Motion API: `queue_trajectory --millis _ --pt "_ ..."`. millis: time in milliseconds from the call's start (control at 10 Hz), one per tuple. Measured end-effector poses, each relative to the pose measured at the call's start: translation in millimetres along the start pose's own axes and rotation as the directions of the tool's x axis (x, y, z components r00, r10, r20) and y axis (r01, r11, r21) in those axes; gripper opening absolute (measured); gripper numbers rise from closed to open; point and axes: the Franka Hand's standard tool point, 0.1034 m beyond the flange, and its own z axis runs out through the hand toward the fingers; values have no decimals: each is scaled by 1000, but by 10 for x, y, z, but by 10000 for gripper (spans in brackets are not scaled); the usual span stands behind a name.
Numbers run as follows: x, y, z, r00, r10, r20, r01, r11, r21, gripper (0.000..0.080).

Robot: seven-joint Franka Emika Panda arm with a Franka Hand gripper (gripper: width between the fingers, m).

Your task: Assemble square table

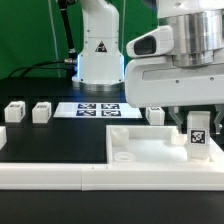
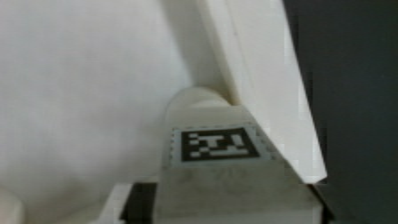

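Note:
The white square slab (image 1: 140, 145) lies flat on the black table at the exterior view's right, and a corner hole (image 1: 124, 156) shows on it. My gripper (image 1: 196, 126) is closing on a white stubby leg (image 1: 197, 146) with a marker tag; the leg stands upright on the slab's right end. In the wrist view the leg (image 2: 217, 145) sits between my fingers (image 2: 143, 205), its tip against the slab (image 2: 89, 90) beside the raised rim (image 2: 249, 70). Three more legs stand on the table: two at the left (image 1: 15, 111) (image 1: 41, 112) and one behind the slab (image 1: 155, 116).
The marker board (image 1: 98, 109) lies flat in front of the arm's base (image 1: 100, 60). A long white L-shaped rail (image 1: 60, 175) runs along the table's front, against the slab's near side.

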Motion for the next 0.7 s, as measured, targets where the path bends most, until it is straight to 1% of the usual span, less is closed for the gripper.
queue_trajectory --millis 100,200,300,400,500,600,700 --pt "3 3 0 994 108 0 -108 994 1 290" --pt "4 5 -1 990 142 0 -142 990 1 290" --pt "14 10 -4 949 314 4 -314 949 9 290" --pt "12 10 -3 883 469 2 -469 883 7 290" --pt "7 13 1 779 627 10 -627 779 9 290" --pt "7 15 0 652 758 30 -758 652 13 290" --pt "8 18 2 547 835 56 -837 547 14 290"
